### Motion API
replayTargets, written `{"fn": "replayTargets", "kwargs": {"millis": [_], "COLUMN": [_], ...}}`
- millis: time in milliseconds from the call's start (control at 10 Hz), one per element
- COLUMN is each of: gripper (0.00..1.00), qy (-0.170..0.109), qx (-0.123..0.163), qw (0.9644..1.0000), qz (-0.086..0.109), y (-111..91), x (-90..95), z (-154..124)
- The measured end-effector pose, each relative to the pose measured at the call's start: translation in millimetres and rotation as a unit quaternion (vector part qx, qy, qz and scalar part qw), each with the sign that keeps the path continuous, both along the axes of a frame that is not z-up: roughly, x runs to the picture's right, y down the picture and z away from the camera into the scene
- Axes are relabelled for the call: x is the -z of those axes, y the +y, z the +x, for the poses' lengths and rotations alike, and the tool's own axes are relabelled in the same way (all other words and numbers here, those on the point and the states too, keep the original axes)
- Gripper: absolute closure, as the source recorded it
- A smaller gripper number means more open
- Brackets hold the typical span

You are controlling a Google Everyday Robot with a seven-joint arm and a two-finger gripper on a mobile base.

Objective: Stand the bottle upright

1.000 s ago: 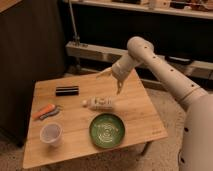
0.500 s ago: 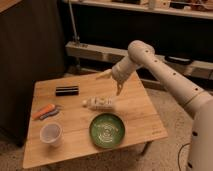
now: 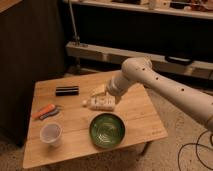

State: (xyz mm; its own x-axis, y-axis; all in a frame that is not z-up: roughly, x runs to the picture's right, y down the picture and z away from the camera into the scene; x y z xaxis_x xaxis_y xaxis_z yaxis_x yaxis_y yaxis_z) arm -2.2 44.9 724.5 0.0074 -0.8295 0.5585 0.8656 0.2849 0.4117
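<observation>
The bottle (image 3: 101,103) lay on its side near the middle of the wooden table (image 3: 142,117), cap end pointing left, just behind the green plate (image 3: 107,130), while the gripper (image 3: 99,91) hovered well above it, fingers spread wide and holding nothing.

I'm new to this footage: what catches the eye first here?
A white arm reaches in from picture right, its open gripper high above the bottle, which lies on its side on the table. Nearer the camera sits a green plate, with a cup to its picture left.
</observation>
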Motion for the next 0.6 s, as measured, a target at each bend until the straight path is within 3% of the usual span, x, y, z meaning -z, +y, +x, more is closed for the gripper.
{"fn": "replayTargets", "kwargs": {"millis": [200,300,400,500,600], "gripper": [0.2,0.2,0.2,0.2,0.2], "qy": [-0.004,-0.017,-0.054,-0.084,-0.115], "qx": [0.004,0.01,0.034,0.06,0.094], "qw": [1.0,0.9995,0.9957,0.9891,0.9779], "qz": [0.008,0.026,0.068,0.105,0.148], "y": [-1,-1,-4,-6,-9], "x": [-0.3,-1.8,-4.3,-6.0,-8.5], "z": [-2,-6,-16,-24,-34]}}
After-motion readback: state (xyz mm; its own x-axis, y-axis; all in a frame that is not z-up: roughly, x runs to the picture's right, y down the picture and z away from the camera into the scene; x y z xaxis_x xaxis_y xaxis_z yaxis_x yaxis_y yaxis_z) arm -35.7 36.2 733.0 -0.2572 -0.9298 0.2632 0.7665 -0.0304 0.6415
